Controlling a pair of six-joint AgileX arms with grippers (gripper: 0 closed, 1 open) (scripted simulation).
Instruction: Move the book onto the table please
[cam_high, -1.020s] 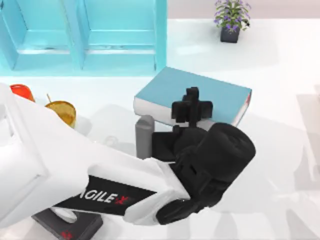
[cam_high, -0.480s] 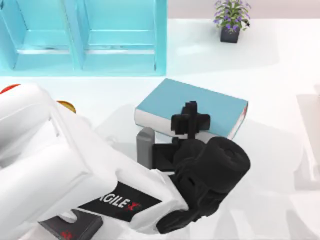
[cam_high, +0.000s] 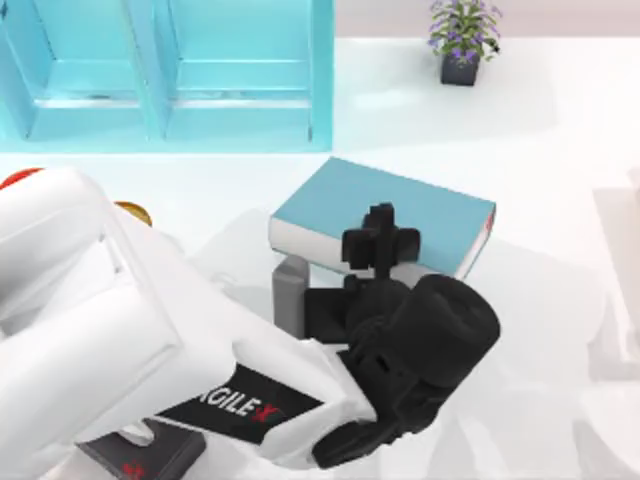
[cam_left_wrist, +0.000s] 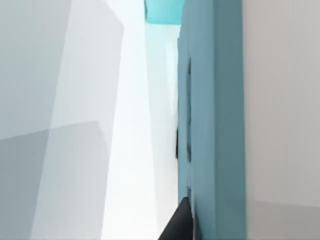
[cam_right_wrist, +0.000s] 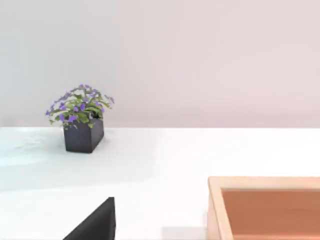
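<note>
Lowered away from the turquoise shelf unit (cam_high: 165, 70) since a second ago, the book (cam_high: 400, 205) is held above the table (cam_high: 560, 170), left gripper (cam_high: 380, 240) clamped on its near edge. Rigid, weighty, smooth-covered, it suits a firm edge grip.

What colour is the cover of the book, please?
Light blue, with white page edges; the book shows best in the top view.

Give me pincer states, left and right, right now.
Left pincer: closed on the book, at the book's near edge over the table.
Right pincer: cannot be told.
</note>
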